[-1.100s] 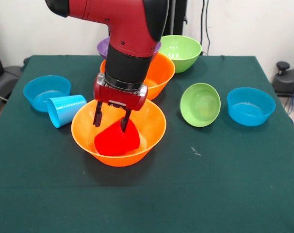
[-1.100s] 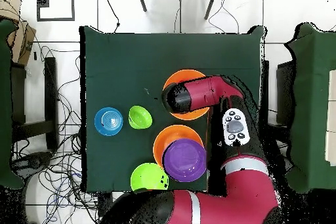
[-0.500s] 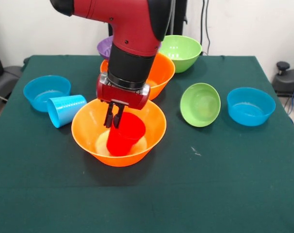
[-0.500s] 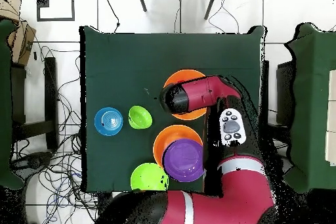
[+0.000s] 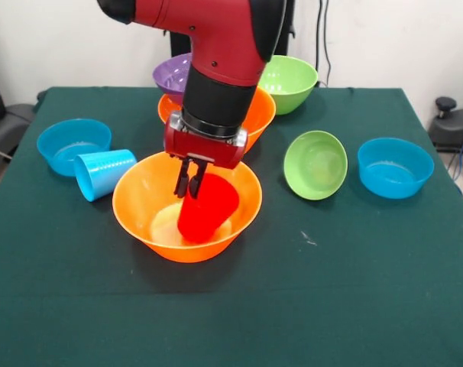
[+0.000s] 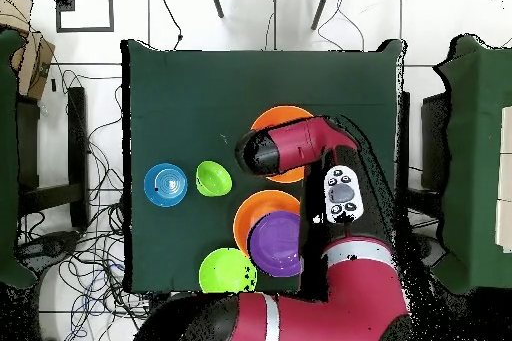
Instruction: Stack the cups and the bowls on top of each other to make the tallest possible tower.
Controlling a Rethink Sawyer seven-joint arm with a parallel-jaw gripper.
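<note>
In the front view my gripper (image 5: 192, 182) is shut on the rim of the red cup (image 5: 208, 210). The cup hangs tilted inside the near large orange bowl (image 5: 140, 200), its base low over the bowl's floor. A light blue cup (image 5: 103, 173) lies on its side against that bowl's left rim. Behind stands a second large orange bowl (image 5: 256, 115), with the purple bowl (image 5: 170, 75) at its back. In the overhead view the arm hides the gripper and covers part of the near orange bowl (image 6: 280, 117); the purple bowl (image 6: 278, 244) sits in the other orange bowl (image 6: 246, 215).
Small blue bowls stand at the left (image 5: 72, 144) and the right (image 5: 395, 167). A small green bowl (image 5: 315, 164) lies tipped towards the camera. The large green bowl (image 5: 285, 82) is at the back. The table's near half holds nothing else.
The gripper was open over the red cup lying in the bowl. It shut on the cup's rim, then moved right a little, tipping the cup more upright.
</note>
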